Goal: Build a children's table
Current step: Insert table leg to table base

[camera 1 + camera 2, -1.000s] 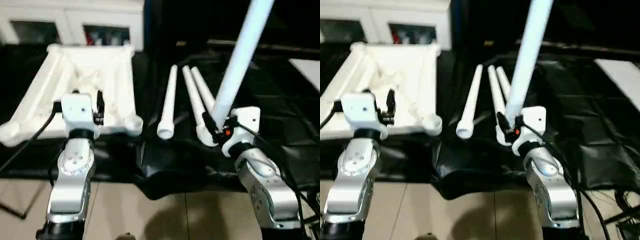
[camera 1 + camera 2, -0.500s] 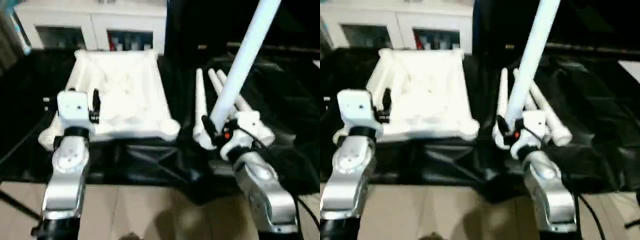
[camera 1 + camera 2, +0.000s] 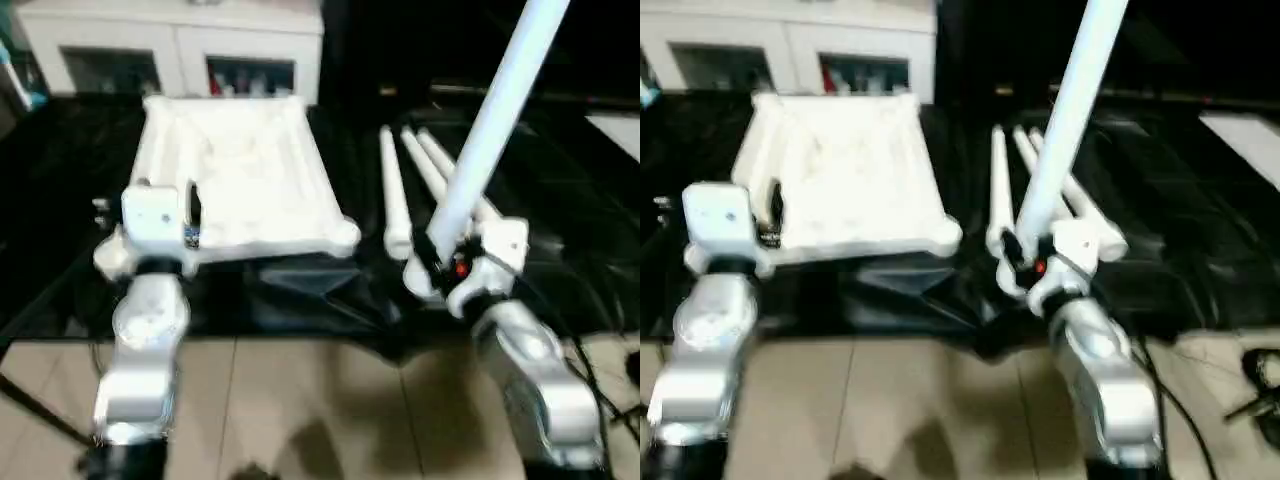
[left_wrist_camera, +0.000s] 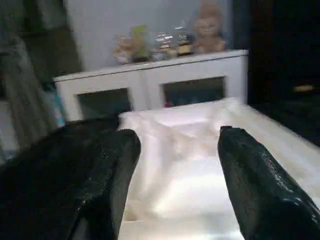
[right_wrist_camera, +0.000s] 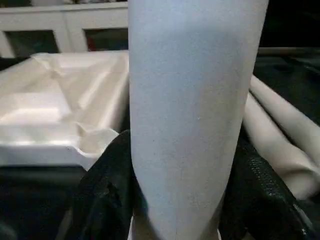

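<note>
The white tabletop [image 3: 235,175] lies underside up on the black cloth, ribs showing, a round socket [image 3: 343,237] at its near right corner. My left gripper [image 4: 175,150] is open just short of the tabletop's near edge, nothing between its fingers [image 4: 107,170]. My right gripper [image 3: 437,262] is shut on a white tube leg [image 3: 490,120], which rises steeply up and away to the right. Three more legs [image 3: 415,180] lie side by side on the cloth right of the tabletop, behind the held leg.
A white cabinet [image 3: 170,45] with glass doors stands behind the work surface, figurines [image 4: 165,42] on top of it. Black cloth [image 3: 300,290] drapes over the front edge above a tiled floor [image 3: 320,410]. Cables [image 3: 1250,400] lie at the lower right.
The camera has shifted, sliding the scene across the picture. My right gripper still holds the leg upright at much the same tilt; my left gripper stays open near the tabletop's front edge.
</note>
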Motion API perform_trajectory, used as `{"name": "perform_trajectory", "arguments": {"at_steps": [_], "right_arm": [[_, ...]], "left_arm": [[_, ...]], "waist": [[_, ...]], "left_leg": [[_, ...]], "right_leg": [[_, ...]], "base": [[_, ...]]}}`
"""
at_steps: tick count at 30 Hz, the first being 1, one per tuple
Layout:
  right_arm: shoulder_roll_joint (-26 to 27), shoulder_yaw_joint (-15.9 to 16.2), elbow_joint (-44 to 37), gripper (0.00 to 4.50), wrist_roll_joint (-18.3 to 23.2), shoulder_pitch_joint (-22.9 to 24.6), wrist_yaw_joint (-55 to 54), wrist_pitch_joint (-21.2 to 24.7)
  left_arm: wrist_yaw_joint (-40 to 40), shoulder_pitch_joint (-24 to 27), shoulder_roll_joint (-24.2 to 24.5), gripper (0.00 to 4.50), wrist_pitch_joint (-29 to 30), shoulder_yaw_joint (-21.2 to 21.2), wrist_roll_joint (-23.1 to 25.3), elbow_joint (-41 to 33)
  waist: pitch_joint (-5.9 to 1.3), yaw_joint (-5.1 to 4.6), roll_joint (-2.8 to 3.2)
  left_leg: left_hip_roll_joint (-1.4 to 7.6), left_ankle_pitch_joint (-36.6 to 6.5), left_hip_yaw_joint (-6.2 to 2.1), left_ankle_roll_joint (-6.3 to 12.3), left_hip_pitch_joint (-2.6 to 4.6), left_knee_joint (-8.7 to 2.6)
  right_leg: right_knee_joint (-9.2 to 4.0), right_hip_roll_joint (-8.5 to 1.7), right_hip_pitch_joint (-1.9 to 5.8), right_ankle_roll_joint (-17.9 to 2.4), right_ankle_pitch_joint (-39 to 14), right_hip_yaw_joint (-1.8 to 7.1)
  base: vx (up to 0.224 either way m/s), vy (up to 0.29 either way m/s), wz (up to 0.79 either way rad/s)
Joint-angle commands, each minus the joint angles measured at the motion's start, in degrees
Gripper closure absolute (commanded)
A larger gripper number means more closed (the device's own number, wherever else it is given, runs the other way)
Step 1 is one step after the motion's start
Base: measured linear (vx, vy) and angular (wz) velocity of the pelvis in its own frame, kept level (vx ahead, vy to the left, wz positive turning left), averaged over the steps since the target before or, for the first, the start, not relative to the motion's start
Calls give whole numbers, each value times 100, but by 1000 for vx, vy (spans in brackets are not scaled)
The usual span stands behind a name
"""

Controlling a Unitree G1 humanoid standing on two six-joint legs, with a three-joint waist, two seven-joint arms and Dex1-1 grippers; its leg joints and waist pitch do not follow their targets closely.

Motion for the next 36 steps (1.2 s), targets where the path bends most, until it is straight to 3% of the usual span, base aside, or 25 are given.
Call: {"name": "perform_trajectory", "arguments": {"at_steps": [1, 3, 5, 7, 8, 9, 10, 12, 13, 15, 16, 19, 21, 23, 24, 25, 26, 28, 30, 31, 32, 33, 34, 35, 36], "right_arm": [[-24, -70, -92, 262, -7, -91, 71, -13], [-71, -97, -99, 262, 8, -108, 108, 16], [-123, -135, -82, 262, 24, -129, 131, 28], [-168, -168, -49, 262, 25, -141, 127, 5], [-186, -178, -37, 262, 20, -139, 123, -14], [-197, -182, -35, 262, 20, -134, 121, -24], [-210, -194, -36, 262, 20, -124, 122, -40], [-234, -223, -64, 262, 21, -102, 148, -94], [-236, -226, -68, 262, 21, -100, 152, -100], [-253, -261, -167, 262, 62, -38, 260, -217], [-277, -260, -241, 262, 76, 23, 333, -315], [-427, -256, -534, 262, 43, 343, 520, -655], [-570, -337, -697, 262, 54, 604, 673, -857], [-663, -467, -785, 262, 129, 791, 801, -939], [-669, -479, -792, 262, 138, 803, 811, -941], [-723, -619, -874, 262, 241, 918, 916, -950], [-738, -711, -932, 262, 321, 972, 969, -947], [-759, -769, -1012, 262, 360, 958, 943, -925], [-724, -731, -987, 262, 342, 835, 816, -906], [-654, -656, -957, 262, 324, 751, 704, -903], [-592, -595, -929, 262, 339, 709, 665, -868], [-546, -555, -908, 262, 350, 679, 642, -840], [-546, -555, -908, 262, 350, 679, 642, -840], [-424, -329, -923, 262, 296, 631, 645, -800], [-380, -242, -926, 262, 267, 630, 657, -795]], "left_arm": [[1, 20, 23, 158, 4, -24, -14, 33], [-57, 126, -72, 158, -77, -31, -133, 49], [-138, 228, -102, 158, -86, -51, -172, 44], [-297, 333, -72, 158, -165, -95, -217, 68], [-415, 405, -57, 158, -221, -117, -277, 96], [-472, 449, -42, 158, -250, -137, -314, 109], [-561, 545, 8, 158, -333, -181, -339, 146], [-833, 774, 158, 158, -524, -274, -409, 214], [-861, 796, 172, 158, -539, -281, -419, 218], [-1166, 989, 301, 158, -606, -362, -535, 172], [-1303, 1065, 346, 158, -609, -396, -581, 119], [-1518, 1220, 395, 158, -525, -443, -666, -57], [-1520, 1307, 396, 158, -499, -438, -655, -165], [-1463, 1377, 385, 158, -489, -412, -647, -262], [-1456, 1383, 385, 158, -488, -409, -643, -275], [-1358, 1454, 385, 158, -466, -367, -588, -433], [-1276, 1507, 384, 158, -434, -329, -530, -560], [-1127, 1582, 332, 158, -373, -231, -470, -790], [-989, 1604, 267, 158, -277, -166, -392, -973], [-988, 1616, 241, 158, -185, -131, -438, -1064], [-989, 1622, 252, 158, -170, -130, -425, -1077], [-986, 1625, 261, 158, -163, -131, -409, -1083], [-986, 1625, 261, 158, -163, -131, -409, -1083], [-989, 1635, 279, 158, -147, -106, -415, -1089], [-986, 1639, 280, 158, -144, -96, -423, -1093]], "waist": [[-222, 73, -139], [-221, 5, -37], [-213, -93, -15], [-165, -114, -12], [-138, -133, 18], [-118, -159, 30], [-73, -225, 86], [-75, -292, 111], [-79, -305, 107], [-145, -315, 87], [-175, -292, 90], [-269, -279, 145], [-316, -312, 155], [-374, -286, 136], [-387, -274, 104], [-411, -210, 203], [-397, -189, 129], [-414, -186, 147], [-440, -250, 230], [-428, -403, 233], [-310, -352, 127], [-244, -109, 95], [-218, -93, 28], [-193, -50, 108], [-197, -77, 112]], "left_leg": [[445, -920, -121, -123, 71, -328], [552, -1445, -121, -281, 125, -482], [651, -2744, -161, -494, 208, -606], [629, -3366, -160, -507, 291, -601], [622, -3709, -146, -473, 424, -579], [625, -3893, -140, -463, 480, -572], [642, -4314, -171, -524, 550, -630], [681, -4706, -207, -599, 554, -767], [654, -4582, -185, -569, 588, -757], [617, -3797, -120, -410, 462, -735], [609, -3313, -55, -242, 461, -726], [628, -2224, -10, 215, 506, -732], [638, -1606, -44, 657, 657, -677], [488, -431, 19, 1485, 590, -465], [429, -196, 53, 1620, 525, -416], [320, 199, 99, 1714, 405, -340], [302, 355, 97, 1764, 332, -295], [290, 642, 60, 1840, 349, -255], [413, 1144, -130, 2192, 705, -265], [760, 1425, -513, 2808, 1216, -276], [203, 1569, -594, 3558, 470, -230], [-234, 1114, -203, 2899, -121, 220], [-125, 701, -229, 2541, -301, 366], [111, 92, -225, 1755, -255, 311], [158, -19, -208, 1502, -193, 226]], "right_leg": [[-923, -749, 134, -111, -3050, 391], [-880, -554, 105, -303, -3109, 256], [-863, -466, 180, -324, -2975, 145], [-966, -475, 208, -242, -3480, 111], [-1053, -448, 214, -247, -3738, 65], [-1086, -419, 216, -251, -3775, 22], [-1099, -338, 267, -248, -3585, -75], [-990, -276, 398, -295, -3053, -70], [-1050, -330, 396, -368, -2948, -25], [-1085, -406, 563, -433, -2729, 37], [-1099, -408, 584, -478, -2503, 65], [-956, -279, 666, -730, -1090, 34], [-824, -176, 604, -794, -187, -7], [-734, -172, 698, -833, 688, 19], [-734, -180, 763, -826, 851, 36], [-744, -192, 881, -784, 1055, 50], [-735, -136, 939, -692, 1213, 55], [-703, -42, 971, -560, 1174, 8], [-517, 114, 730, -409, 1046, -79], [-232, 95, 150, -289, 278, -93], [-547, -39, 741, 81, 145, -86], [-902, -519, 1249, 437, 831, 117], [-1078, -749, 1388, 645, 732, 156], [-1231, -923, 1429, 900, 383, -73], [-1239, -831, 1448, 916, 248, -236]], "base": [[-91, -94, -11], [-35, -32, -8], [0, 0, 0], [5, 19, -10], [0, 0, 0], [0, 0, 0], [0, 0, 0], [53, 60, -11], [63, 60, -11], [93, 47, -12], [106, 40, -11], [122, 19, 0], [154, 2, 2], [160, -5, 4], [135, -7, 3], [135, -7, 3], [125, -2, 4], [117, 4, 4], [108, -13, 7], [97, -27, 8], [0, 0, 0], [4, -14, 40], [25, -30, 68], [21, -7, 67], [60, -8, 61]]}}
